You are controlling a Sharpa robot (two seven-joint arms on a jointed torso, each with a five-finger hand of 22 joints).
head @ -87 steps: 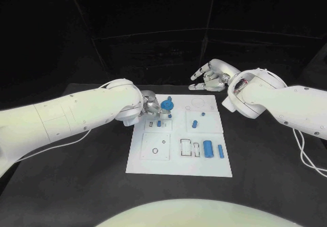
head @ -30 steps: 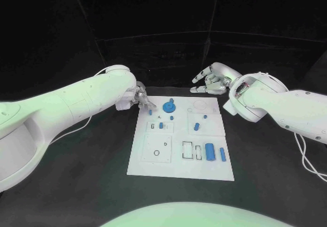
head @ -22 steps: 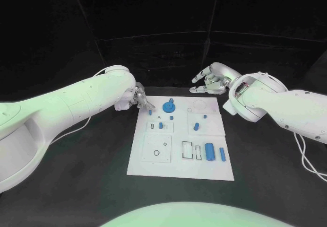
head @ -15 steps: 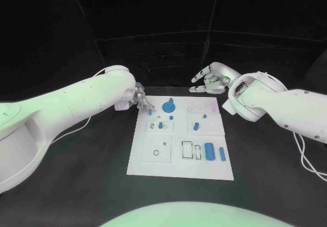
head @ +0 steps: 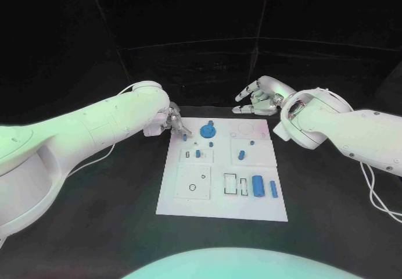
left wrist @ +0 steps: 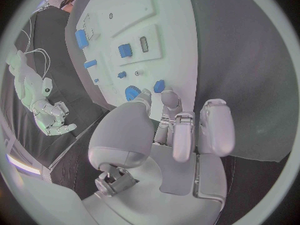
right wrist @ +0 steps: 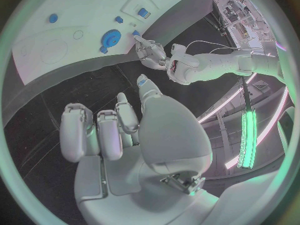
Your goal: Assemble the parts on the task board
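The white task board (head: pixel 222 200) lies in the middle of the black table. My left hand (head: pixel 174 123) is at its far left corner, where thumb and finger (left wrist: pixel 167 96) are around a small blue part (head: pixel 184 138) standing on the board, not yet gripped. Beside it on the board is the blue gear (head: pixel 207 131) (left wrist: pixel 132 92). Short blue pegs (head: pixel 197 153) (head: pixel 240 154) lie mid-board, and two blue cylinders (head: pixel 258 186) are near the right edge. My right hand (head: pixel 259 96) hovers beyond the far right corner, fingers spread and holding nothing (right wrist: pixel 119 130).
Black table surrounds the board on all sides. Rectangular recesses (head: pixel 230 183) and a small ring (head: pixel 193 187) mark the board's near half. My white forearms reach in over the table's far left and far right. The right wrist view shows the left hand (right wrist: pixel 150 52) by the board (right wrist: pixel 37 30).
Since 2.9 s ago my left hand has drawn back from over the gear to the board's left edge; over the last second it has hardly moved. The right hand has stayed put.
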